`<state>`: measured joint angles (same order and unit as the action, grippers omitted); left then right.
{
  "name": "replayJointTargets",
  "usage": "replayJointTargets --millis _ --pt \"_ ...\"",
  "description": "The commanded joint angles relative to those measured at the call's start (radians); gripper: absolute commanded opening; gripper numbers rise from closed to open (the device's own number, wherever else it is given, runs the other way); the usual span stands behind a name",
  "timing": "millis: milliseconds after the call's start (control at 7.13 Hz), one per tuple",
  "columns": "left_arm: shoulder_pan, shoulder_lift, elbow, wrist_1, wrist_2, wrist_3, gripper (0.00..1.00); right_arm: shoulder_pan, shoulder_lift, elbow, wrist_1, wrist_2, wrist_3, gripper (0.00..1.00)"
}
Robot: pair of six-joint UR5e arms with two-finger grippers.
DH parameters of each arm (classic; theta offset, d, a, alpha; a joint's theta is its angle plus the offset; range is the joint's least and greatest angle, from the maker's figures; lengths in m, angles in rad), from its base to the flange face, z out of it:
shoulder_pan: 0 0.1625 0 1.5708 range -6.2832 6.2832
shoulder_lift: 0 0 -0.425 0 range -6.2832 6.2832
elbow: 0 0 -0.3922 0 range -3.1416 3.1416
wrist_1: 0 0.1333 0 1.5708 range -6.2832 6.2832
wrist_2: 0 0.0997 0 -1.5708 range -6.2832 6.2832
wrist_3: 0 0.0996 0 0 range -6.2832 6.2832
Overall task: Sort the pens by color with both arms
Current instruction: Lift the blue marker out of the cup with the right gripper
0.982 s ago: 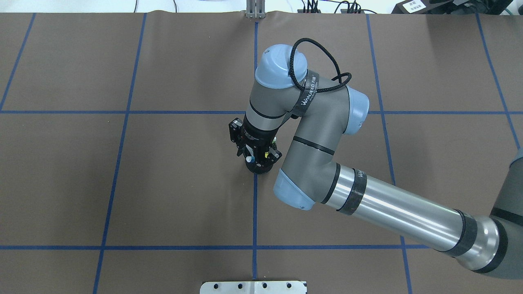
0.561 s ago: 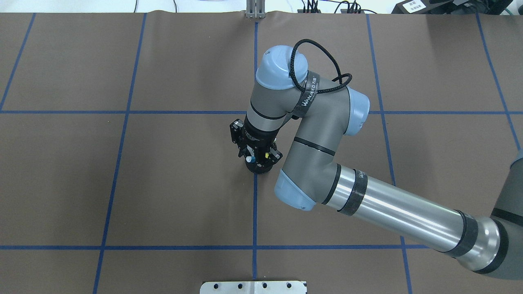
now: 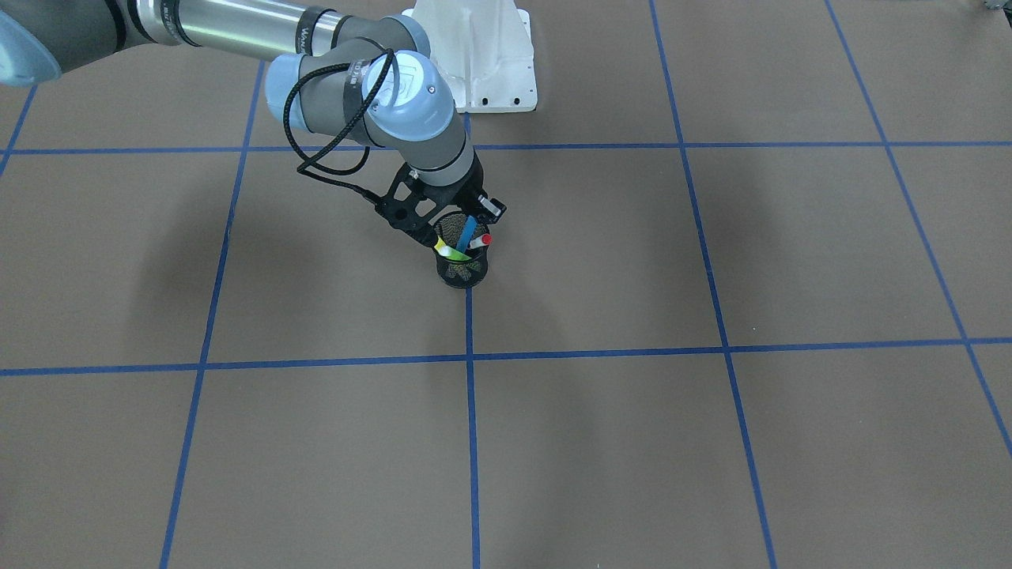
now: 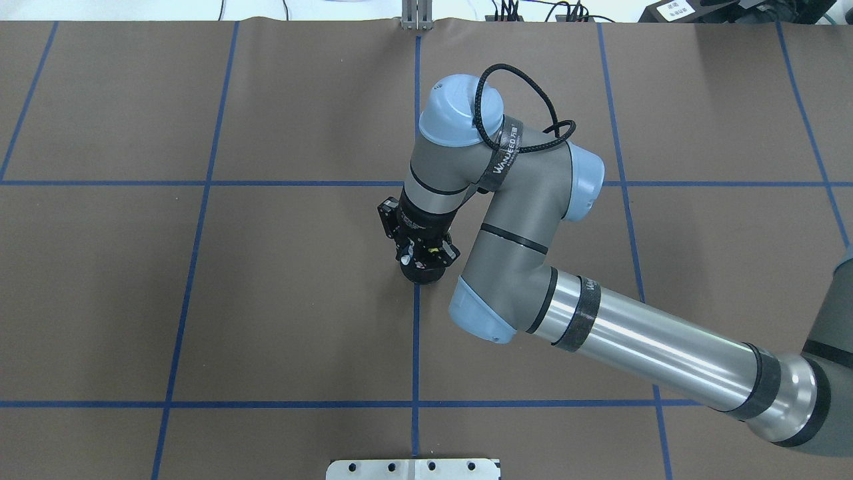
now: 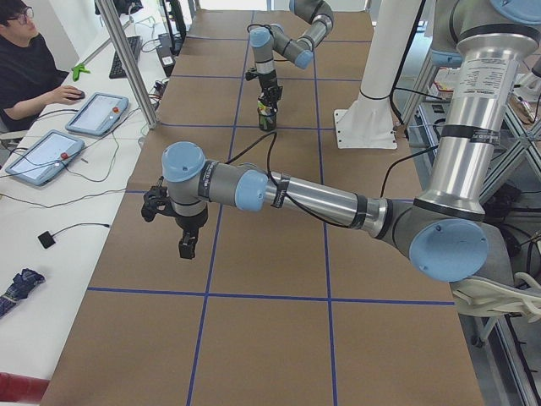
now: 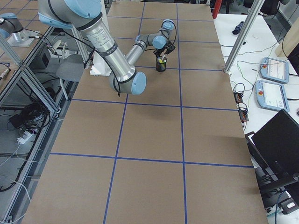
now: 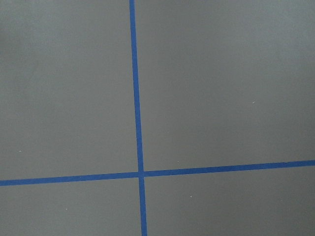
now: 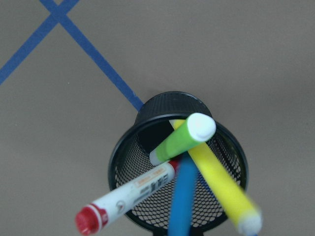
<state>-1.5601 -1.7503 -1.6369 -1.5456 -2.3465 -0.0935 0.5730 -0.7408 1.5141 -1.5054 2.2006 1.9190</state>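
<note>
Right wrist-mounted view: pens (image 8: 216, 177) lean in mesh cup (image 8: 119, 162) just beneath right hand (image 3: 462, 215) (grip state unclear).

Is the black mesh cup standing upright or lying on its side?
Upright. The black mesh cup stands on its base, open mouth facing up, with the pens leaning inside it.

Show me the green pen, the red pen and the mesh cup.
green pen (image 8: 179, 142): right wrist view, middle of its barrel.
red pen (image 8: 135, 192): right wrist view, white printed label.
mesh cup (image 8: 127, 167): right wrist view, left inner wall.
</note>
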Motion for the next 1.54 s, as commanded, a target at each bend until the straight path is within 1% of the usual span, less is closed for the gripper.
replayJointTargets --millis 0,281,702,842,982,1122,1263,1403 --pt "0.0 0.0 -0.006 0.005 0.0 -0.002 1.0 0.025 0.006 0.03 -0.002 0.025 0.008 0.0" --pt "0.0 -0.006 -0.006 0.01 0.0 -0.002 1.0 0.059 0.0 0.095 -0.018 0.089 0.015 0.0" --pt "0.0 -0.005 -0.007 0.012 -0.008 -0.002 1.0 0.071 0.009 0.314 -0.218 0.097 0.021 0.0" --pt "0.0 -0.005 -0.007 0.01 -0.045 -0.005 1.0 0.085 0.02 0.321 -0.219 0.091 0.012 0.0" --pt "0.0 -0.005 -0.007 0.012 -0.045 -0.005 1.0 0.097 0.044 0.313 -0.219 0.061 0.005 0.0" --pt "0.002 -0.006 -0.004 0.009 -0.046 -0.018 1.0 0.105 0.05 0.313 -0.217 -0.011 -0.065 0.0" --pt "0.002 -0.006 -0.009 0.001 -0.047 -0.05 1.0 0.126 0.05 0.301 -0.217 -0.072 -0.219 0.0" --pt "0.002 -0.008 -0.012 0.001 -0.062 -0.072 1.0 0.169 0.052 0.263 -0.214 -0.088 -0.379 0.0"
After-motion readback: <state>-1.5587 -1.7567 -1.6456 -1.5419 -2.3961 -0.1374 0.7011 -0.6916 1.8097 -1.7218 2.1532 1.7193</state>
